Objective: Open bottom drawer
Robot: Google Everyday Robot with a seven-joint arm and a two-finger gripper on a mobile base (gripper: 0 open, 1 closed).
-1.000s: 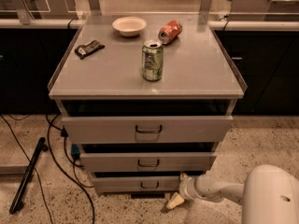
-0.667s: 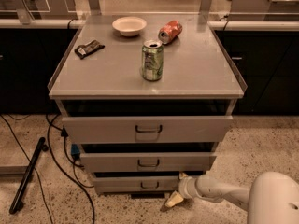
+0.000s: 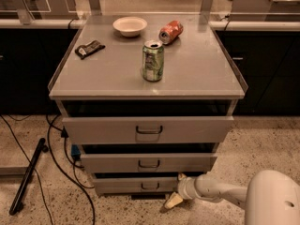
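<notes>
The bottom drawer (image 3: 126, 184) is the lowest and shallowest grey front of the cabinet, with a small dark loop handle (image 3: 150, 185) at its centre. It stands slightly out from the cabinet body. My gripper (image 3: 174, 198) is low by the floor, at the right end of the bottom drawer front, to the right of and a little below the handle. The white arm (image 3: 215, 191) reaches in from the lower right. Nothing shows held in the gripper.
Middle drawer (image 3: 149, 163) and top drawer (image 3: 149, 129) sit above, the top one pulled out furthest. On the cabinet top (image 3: 197, 74) are a green can (image 3: 153, 61), a lying red can (image 3: 170, 31), a white bowl (image 3: 130, 26) and a dark packet (image 3: 89, 49). Cables (image 3: 61, 163) and a black bar (image 3: 28, 175) lie on the floor at left.
The gripper stays by the right end of the bottom drawer; the arm's white housing has shifted only slightly. The drawers have not moved.
</notes>
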